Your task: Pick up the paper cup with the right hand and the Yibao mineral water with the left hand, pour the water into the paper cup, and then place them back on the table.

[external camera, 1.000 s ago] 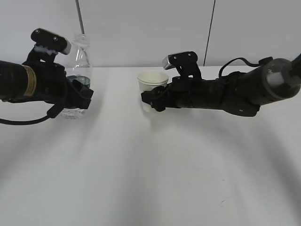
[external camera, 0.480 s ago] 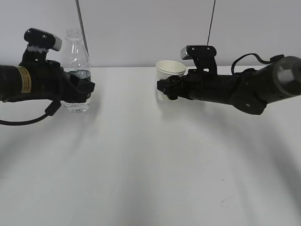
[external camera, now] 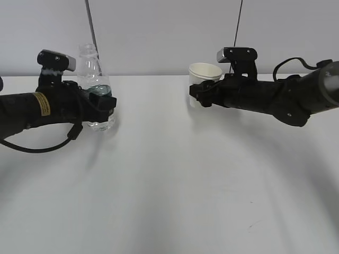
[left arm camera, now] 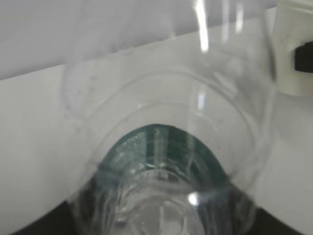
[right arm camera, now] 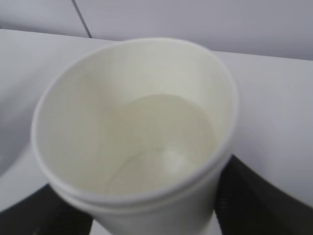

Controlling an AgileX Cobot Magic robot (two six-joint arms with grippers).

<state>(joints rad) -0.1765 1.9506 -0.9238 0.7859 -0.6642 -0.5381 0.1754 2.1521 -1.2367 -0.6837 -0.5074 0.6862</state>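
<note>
The Yibao mineral water (external camera: 94, 69) is a clear capless bottle with a dark green label band (left arm camera: 156, 147). It leans slightly, its base close above the table (external camera: 169, 174). My left gripper (external camera: 103, 106) is shut on its lower body, and dark fingers (left arm camera: 29, 225) show at the bottom corners of the left wrist view. The white paper cup (external camera: 205, 74) stands upright in my right gripper (external camera: 200, 99), which is shut on its lower wall. In the right wrist view its cream inside (right arm camera: 137, 127) fills the middle and left, with black fingers at both sides below. The cup (left arm camera: 288, 58) also shows beyond the bottle.
A black cable (external camera: 47, 145) loops from the left arm onto the white table. A grey wall with thin vertical lines (external camera: 91, 24) rises behind the table's back edge. A small dark mark (external camera: 253, 225) lies at the front right.
The right gripper has carried the cup to the right and higher in the view. The left gripper has shifted the bottle a little to the right.
</note>
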